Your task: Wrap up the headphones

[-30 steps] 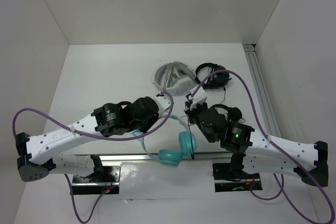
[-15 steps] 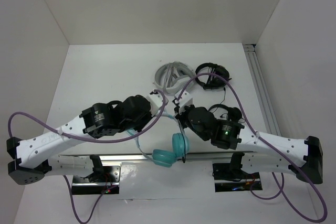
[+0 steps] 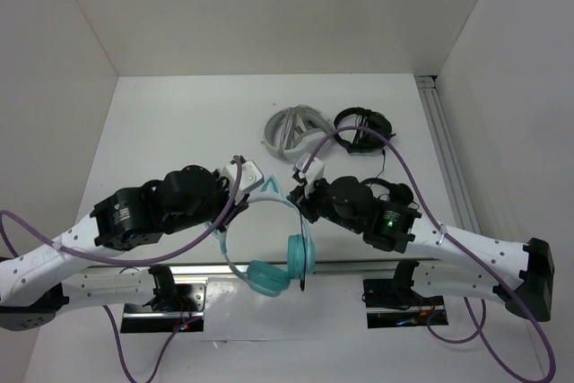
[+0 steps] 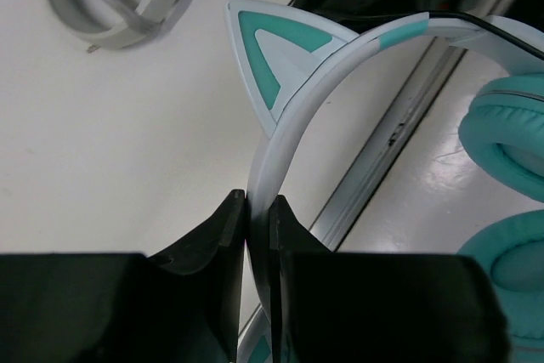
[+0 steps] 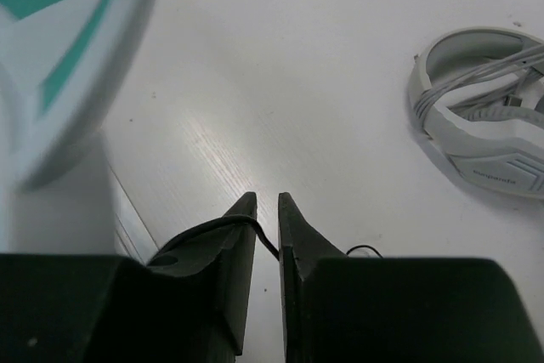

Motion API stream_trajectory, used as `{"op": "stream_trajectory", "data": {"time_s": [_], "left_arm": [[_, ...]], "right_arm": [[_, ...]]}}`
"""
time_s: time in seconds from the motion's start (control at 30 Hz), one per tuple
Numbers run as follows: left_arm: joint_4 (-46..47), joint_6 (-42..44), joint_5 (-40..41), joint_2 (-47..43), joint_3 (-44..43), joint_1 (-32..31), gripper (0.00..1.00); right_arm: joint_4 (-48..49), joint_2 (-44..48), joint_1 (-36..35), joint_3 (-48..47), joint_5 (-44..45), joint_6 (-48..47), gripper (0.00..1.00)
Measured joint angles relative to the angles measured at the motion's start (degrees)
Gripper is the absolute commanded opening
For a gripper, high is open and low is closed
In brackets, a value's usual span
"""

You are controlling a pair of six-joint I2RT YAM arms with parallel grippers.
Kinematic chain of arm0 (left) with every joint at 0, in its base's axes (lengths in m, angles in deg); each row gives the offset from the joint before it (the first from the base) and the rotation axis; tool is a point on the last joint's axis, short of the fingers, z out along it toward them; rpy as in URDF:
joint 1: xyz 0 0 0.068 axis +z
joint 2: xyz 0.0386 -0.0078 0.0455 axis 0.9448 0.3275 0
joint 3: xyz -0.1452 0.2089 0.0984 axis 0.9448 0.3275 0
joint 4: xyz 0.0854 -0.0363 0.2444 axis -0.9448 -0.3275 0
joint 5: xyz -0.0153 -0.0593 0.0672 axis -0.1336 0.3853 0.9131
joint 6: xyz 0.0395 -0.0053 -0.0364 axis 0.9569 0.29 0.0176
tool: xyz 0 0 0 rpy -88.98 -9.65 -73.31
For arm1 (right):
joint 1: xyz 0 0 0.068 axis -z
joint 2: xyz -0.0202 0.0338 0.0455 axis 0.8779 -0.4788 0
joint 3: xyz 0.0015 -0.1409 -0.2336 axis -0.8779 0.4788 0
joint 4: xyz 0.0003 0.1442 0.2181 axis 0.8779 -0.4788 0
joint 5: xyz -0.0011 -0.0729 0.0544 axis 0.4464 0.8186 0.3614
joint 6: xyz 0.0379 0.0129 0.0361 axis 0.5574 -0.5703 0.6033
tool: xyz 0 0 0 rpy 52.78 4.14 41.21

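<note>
The teal headphones (image 3: 267, 276) hang in the air above the table by the near edge, both ear cups low and the whitish headband (image 3: 273, 197) arching up. My left gripper (image 3: 244, 184) is shut on the headband, seen in the left wrist view (image 4: 257, 201) just below one cat ear (image 4: 272, 57). The ear cups (image 4: 510, 142) show at the right of that view. My right gripper (image 3: 300, 187) sits just right of the headband, slightly open around the thin black cable (image 5: 270, 248). The same cat ear (image 5: 59, 65) is blurred close by, at the upper left of the right wrist view.
A grey-white strapped headset (image 3: 291, 132) lies at the back centre, with black headphones (image 3: 363, 130) to its right. A second black pair (image 3: 395, 193) lies beside my right arm. An aluminium rail (image 3: 179, 268) runs along the near edge.
My left gripper has carried the headphones left and toward the near edge, so the ear cups hang lower left. My right gripper has followed leftward with the cable.
</note>
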Motion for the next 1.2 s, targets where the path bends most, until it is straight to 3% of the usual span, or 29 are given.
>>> {"op": "stream_trajectory", "data": {"time_s": [0.13,0.27,0.47,0.67,0.73,0.87,0.9,0.93,1.07,1.2], "left_arm": [[3.26,-0.15,-5.95,-1.4,0.28,-0.39,0.0],[7.43,-0.85,-10.29,-2.89,0.5,-0.94,0.0],[11.19,-4.17,-10.29,-4.85,0.79,-0.94,0.0],[13.57,-8.44,-6.43,-6.21,0.74,-0.94,0.0],[13.77,-10.29,-4.72,-6.34,0.33,-0.94,0.0],[14.12,-14.08,1.05,-6.45,-0.83,-0.98,0.0],[14.4,-15.34,3.08,-6.69,-0.87,-1.01,0.0],[14.58,-16.55,5.27,-7.08,-0.87,-1.01,0.0],[14.97,-21.29,15.5,-9.14,-0.48,-0.98,0.0],[13.73,-27.54,26.53,-9.64,0.74,-0.98,0.0]], "right_arm": [[4.17,0.13,2.64,2.16,-4.63,0.2,0.48],[9.51,-0.07,4.5,5.77,-7.89,1.05,0.62],[22.58,-1.97,8.37,13.07,-12.11,3.69,0.68],[37.9,-13.49,15.91,15.47,-16.98,7.54,0.68],[43.3,-19.06,18.25,15.89,-19.85,9.2,0.65],[51.78,-30.82,20.44,16.0,-24.35,12.35,0.41],[53.86,-32.79,20.5,16.11,-25.46,13.42,0.13],[55.28,-35.39,20.55,16.65,-26.16,13.7,0.03],[64.59,-41.4,19.85,20.35,-29.05,17.81,0.0],[70.84,-40.0,16.09,26.56,-26.71,20.09,0.0]]}}
